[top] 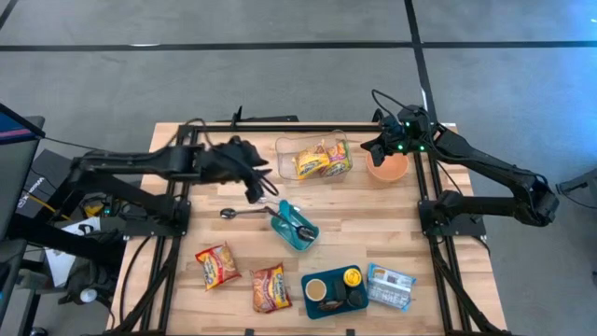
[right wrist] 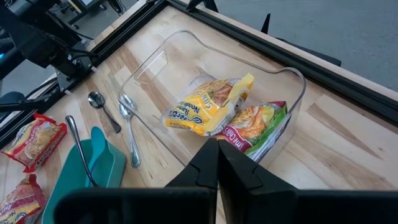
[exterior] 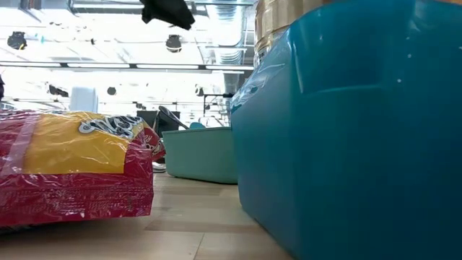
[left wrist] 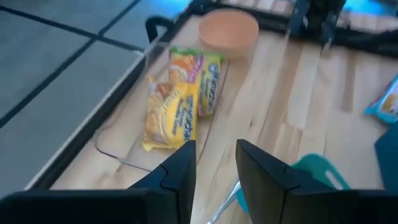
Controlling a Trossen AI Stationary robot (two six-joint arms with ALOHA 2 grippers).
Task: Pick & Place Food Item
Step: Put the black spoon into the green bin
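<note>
Two noodle packets (left wrist: 180, 102) beyond left pincer (left wrist: 214, 165)

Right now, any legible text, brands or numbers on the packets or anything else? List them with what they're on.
None reads for certain.
Yellow packet in the clear tray: printed script, too blurred.
Green packet beside it: blurred.
Two red packets: too small.
Near red packet: white script, illegible.
Blue packet: too small.

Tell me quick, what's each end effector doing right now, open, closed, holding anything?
Left end effector: open, holding nothing, above the table beside the clear container.
Right end effector: closed, empty, over the orange bowl beside the clear container.
</note>
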